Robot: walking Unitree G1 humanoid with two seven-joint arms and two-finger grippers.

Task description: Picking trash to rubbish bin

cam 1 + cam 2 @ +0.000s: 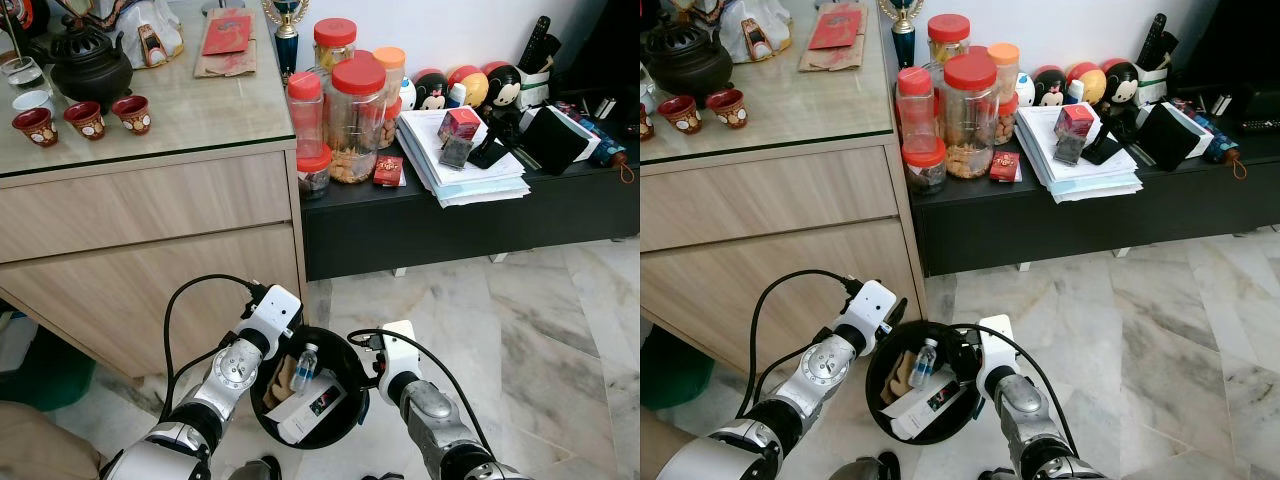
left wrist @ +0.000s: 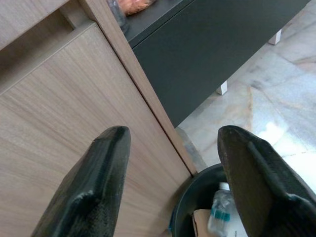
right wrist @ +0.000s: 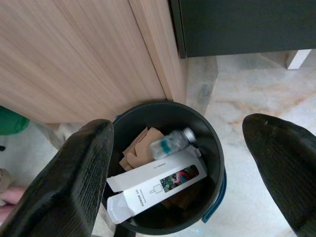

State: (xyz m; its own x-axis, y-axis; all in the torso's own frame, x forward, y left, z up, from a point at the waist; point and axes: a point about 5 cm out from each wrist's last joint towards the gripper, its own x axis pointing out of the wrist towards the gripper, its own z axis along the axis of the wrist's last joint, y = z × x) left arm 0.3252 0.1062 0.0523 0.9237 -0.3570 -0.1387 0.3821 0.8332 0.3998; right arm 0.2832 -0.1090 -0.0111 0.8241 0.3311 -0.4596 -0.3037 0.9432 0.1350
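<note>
The black bin (image 3: 168, 118) stands on the marble floor (image 1: 520, 330) beside the wooden cabinet (image 1: 150, 240), holding a small bottle (image 3: 170, 143), a white box (image 3: 153, 187) and cardboard (image 3: 138, 148). The left gripper (image 2: 173, 168) and right gripper (image 3: 182, 163) hang above it, fingers spread.

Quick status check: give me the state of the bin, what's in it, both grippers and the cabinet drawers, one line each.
Rubbish bin: upright on the floor, no lid, partly filled.
White carton: lying inside the bin.
Small plastic bottle: on its side in the bin, cap on.
Brown cardboard: lying in the bin.
Left gripper: fingers open, holding nothing.
Right gripper: fingers open above the bin, holding nothing.
Cabinet drawers: shut.
</note>
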